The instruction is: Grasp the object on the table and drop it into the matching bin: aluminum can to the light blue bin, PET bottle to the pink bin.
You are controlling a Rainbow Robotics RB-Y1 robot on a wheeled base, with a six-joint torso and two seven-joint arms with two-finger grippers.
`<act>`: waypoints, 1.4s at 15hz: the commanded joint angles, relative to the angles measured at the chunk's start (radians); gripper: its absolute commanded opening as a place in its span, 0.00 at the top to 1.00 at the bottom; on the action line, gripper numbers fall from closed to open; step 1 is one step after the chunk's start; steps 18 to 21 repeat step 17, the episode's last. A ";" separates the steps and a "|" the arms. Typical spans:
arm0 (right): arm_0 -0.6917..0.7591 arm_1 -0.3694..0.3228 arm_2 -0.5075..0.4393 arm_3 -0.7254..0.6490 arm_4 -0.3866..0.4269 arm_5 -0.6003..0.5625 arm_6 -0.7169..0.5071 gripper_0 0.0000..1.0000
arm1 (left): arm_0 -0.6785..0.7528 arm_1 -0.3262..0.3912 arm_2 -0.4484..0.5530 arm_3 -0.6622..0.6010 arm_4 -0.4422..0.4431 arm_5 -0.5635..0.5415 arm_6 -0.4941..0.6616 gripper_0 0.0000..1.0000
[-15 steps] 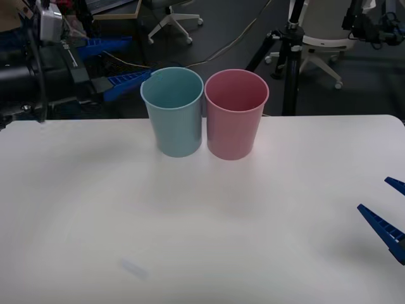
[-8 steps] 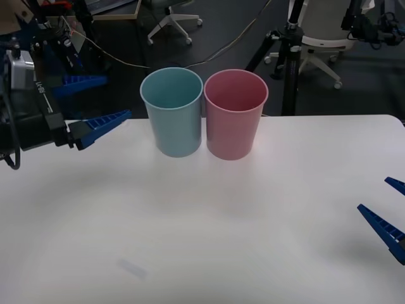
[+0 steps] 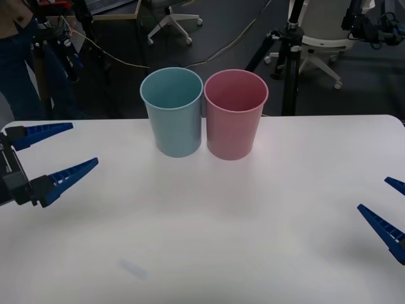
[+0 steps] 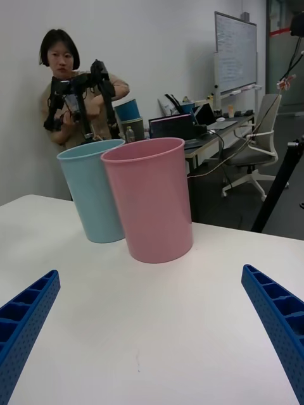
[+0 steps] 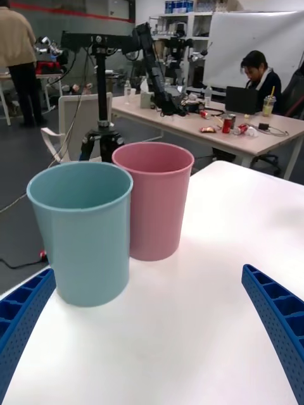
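Blue ribbed fingers on a dark wrist block

The left gripper (image 3: 54, 152) carries two long, tapering blue fingers (image 3: 71, 172) with a ribbed, toothed inner face, fixed to a blocky black and grey wrist housing at the front view's left edge (a pale panel shows on its side). In the left wrist view the same fingers (image 5: 278, 316) read as thick blue wedges covered in a grid of small square pockets. The right gripper (image 3: 392, 212) shows two matching blue fingers (image 3: 383, 229), pointed at the tips and notched along one edge; in the right wrist view (image 4: 275, 316) they bear the same pocketed pattern.
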 commanded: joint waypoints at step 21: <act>0.000 0.000 0.000 0.000 0.000 0.000 0.000 0.00 | 0.306 -0.189 0.152 -0.012 0.056 -0.183 -0.115 0.00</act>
